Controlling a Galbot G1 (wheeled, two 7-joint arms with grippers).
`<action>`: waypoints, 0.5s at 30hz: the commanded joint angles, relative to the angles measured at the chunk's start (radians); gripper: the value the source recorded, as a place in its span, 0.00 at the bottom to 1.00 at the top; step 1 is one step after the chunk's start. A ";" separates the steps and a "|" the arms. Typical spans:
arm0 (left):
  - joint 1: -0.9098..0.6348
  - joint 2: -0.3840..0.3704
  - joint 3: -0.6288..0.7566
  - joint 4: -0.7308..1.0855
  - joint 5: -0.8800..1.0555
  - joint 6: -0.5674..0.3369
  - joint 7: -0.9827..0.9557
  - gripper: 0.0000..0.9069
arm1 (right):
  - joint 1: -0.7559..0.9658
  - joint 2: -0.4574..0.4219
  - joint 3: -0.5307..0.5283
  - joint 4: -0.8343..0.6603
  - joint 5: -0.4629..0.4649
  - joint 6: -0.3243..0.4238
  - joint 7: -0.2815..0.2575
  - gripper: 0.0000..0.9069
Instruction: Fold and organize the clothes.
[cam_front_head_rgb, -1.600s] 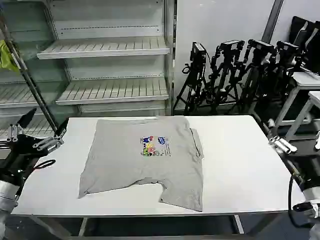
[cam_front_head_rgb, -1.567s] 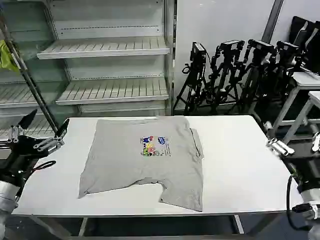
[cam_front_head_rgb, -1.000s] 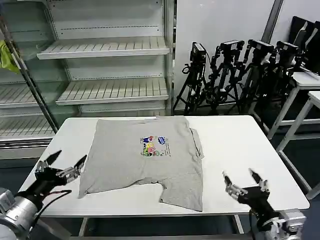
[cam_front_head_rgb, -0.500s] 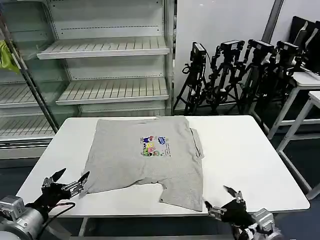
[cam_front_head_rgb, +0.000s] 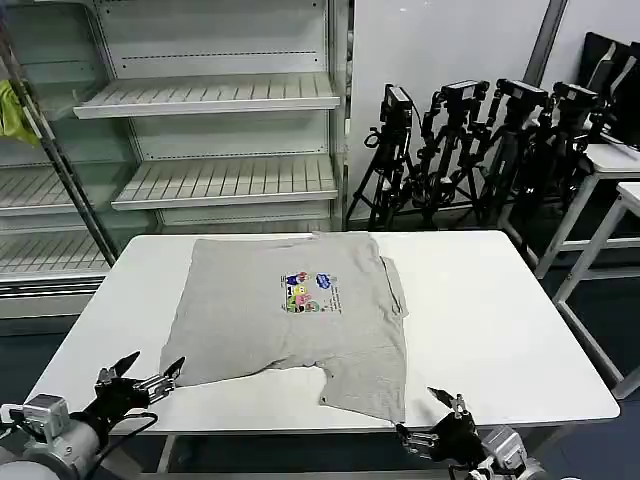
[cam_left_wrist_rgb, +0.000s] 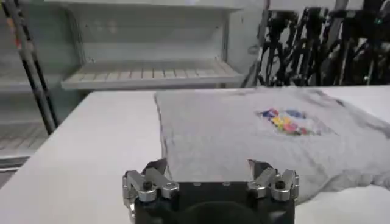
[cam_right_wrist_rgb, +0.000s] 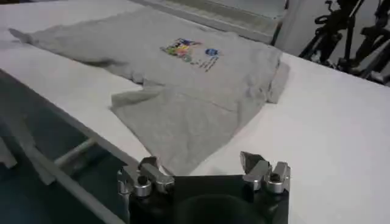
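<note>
Shirt (cam_front_head_rgb: 297, 316) flat on table (cam_front_head_rgb: 480, 310) | head view: tripods (cam_front_head_rgb: 470, 150) behind

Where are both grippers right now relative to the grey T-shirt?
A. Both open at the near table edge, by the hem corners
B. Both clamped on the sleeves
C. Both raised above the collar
A: the left gripper and right gripper sit open by the near corners of the T-shirt, holding nothing.
</note>
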 joint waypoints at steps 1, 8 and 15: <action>-0.045 0.008 0.087 0.127 0.026 -0.008 0.004 1.00 | 0.066 0.011 -0.061 -0.019 -0.011 -0.006 -0.013 1.00; -0.049 0.018 0.123 0.163 0.049 -0.016 0.007 1.00 | 0.083 0.033 -0.086 -0.021 -0.007 -0.012 -0.005 1.00; -0.047 0.014 0.134 0.169 0.060 -0.018 0.010 1.00 | 0.075 0.051 -0.110 -0.039 0.001 -0.012 0.018 1.00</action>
